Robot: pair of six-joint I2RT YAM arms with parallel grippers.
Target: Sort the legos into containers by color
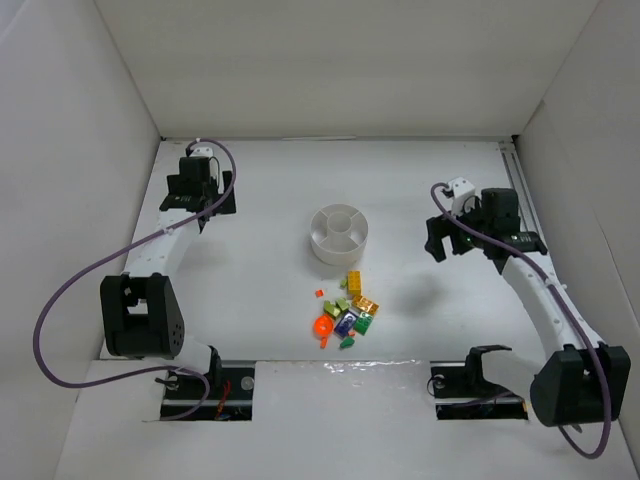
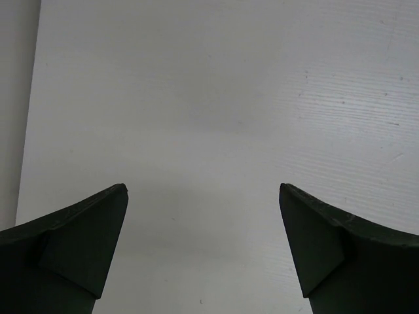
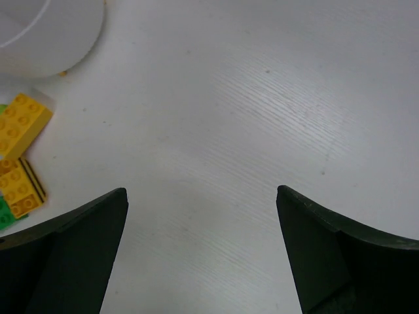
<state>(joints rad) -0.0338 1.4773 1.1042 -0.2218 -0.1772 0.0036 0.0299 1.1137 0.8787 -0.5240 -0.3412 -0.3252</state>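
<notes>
Centrally, studded plastic legos [image 1: 354, 283] beside round white dish [image 1: 335, 256]; left gripper [image 2: 203, 190], right gripper [image 3: 201, 191] wide, empty.

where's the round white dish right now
In the top view the round white plastic dish sits about centred left to right on the white table, just beyond the cluster of small coloured plastic lego bricks.

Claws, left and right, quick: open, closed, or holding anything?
Left claw: open, holding nothing.
Right claw: open, holding nothing.
</notes>
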